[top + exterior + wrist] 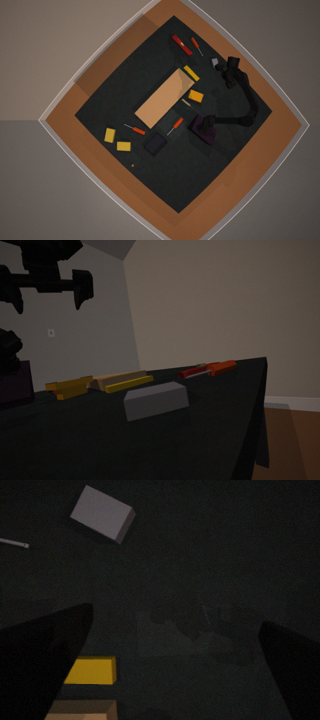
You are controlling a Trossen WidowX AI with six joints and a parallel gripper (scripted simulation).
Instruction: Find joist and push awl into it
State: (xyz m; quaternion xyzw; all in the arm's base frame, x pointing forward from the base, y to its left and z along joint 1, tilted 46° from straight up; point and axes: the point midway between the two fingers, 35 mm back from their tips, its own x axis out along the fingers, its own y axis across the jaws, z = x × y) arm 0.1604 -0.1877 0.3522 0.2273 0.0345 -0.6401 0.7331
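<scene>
My gripper is open and empty. It hangs high over the dark table near its right corner, beside a grey block. The tan floor panel lies flat mid-table. An orange-yellow block, which looks like the stud finder, lies off the panel's right end, well short of my fingers. The small wooden-handled awl lies just beside it. The dark tray sits below the panel's lower end.
A yellow bar lies at the panel's top end. A red level and an orange screwdriver lie further back. Two more screwdrivers and two yellow blocks lie to the lower left. The arm stands on a purple base.
</scene>
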